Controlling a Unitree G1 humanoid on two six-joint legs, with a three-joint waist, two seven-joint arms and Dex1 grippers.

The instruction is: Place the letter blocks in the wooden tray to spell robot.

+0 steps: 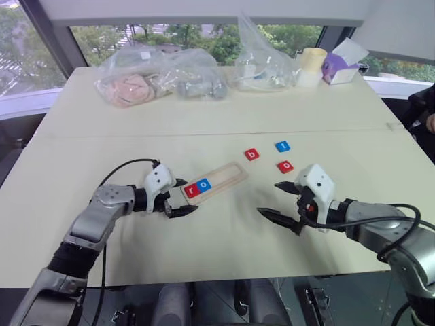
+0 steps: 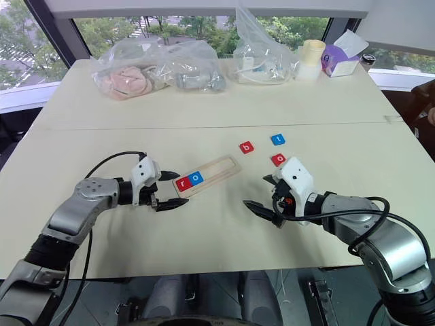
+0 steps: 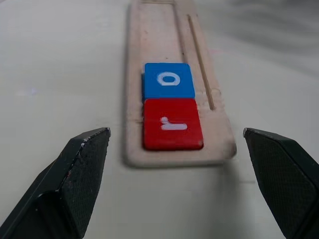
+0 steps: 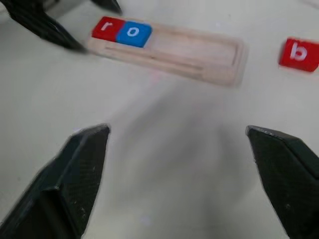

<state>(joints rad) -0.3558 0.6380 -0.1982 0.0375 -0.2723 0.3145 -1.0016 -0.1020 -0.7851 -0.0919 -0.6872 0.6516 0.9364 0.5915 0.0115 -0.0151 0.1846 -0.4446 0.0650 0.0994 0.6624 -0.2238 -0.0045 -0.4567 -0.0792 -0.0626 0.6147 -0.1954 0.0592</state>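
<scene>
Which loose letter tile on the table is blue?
The t tile, farthest from the robot; the loose b tile and o tile are red.

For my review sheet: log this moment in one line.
tray: r, o placed | table: b, t, o loose | left gripper open | right gripper open

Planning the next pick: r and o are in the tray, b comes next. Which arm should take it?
Right, probably. The red b tile lies loose on the table beyond the tray, nearer the open, empty right gripper. The left gripper, also open, sits at the tray's filled end, by the red r tile.
</scene>
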